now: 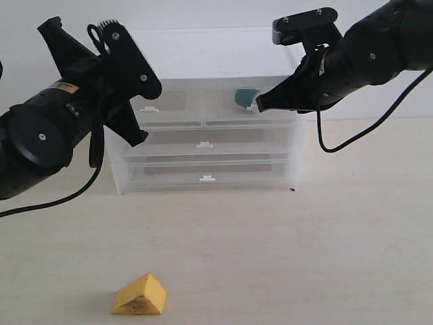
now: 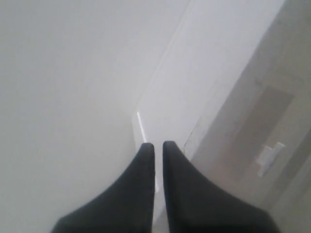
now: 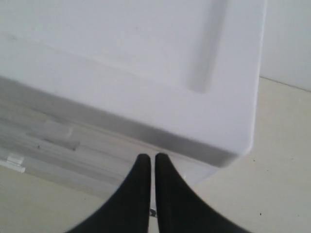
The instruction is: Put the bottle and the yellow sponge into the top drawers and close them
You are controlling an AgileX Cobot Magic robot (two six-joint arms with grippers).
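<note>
Yellow sponge (image 1: 139,295) rests peak-up, long side left-to-right; left claw (image 2: 158,145) and right claw (image 3: 152,156) closed, empty.

Table (image 1: 325,257): pale beige, matte, plain. Wall (image 1: 203,13) behind it: white, featureless.

Cabinet (image 1: 296,152): stands at the back of the table, close to the wall; whether it touches the wall cannot be told. Sides translucent clear plastic, lid (image 3: 121,58) opaque white. Lid has a shallow straight groove (image 3: 210,48) near one edge and a rounded corner.

Lower part of the cabinet, stacked and both pushed in flush with the front:
- upper full-width drawer (image 1: 169,141), small white handle tab (image 1: 204,144) at centre
- lower full-width drawer (image 1: 169,175), matching tab (image 1: 207,178) at centre

Contents of both not discernible through the plastic.

Small dark speck (image 1: 292,189) on the table at the cabinet's front right corner
</note>
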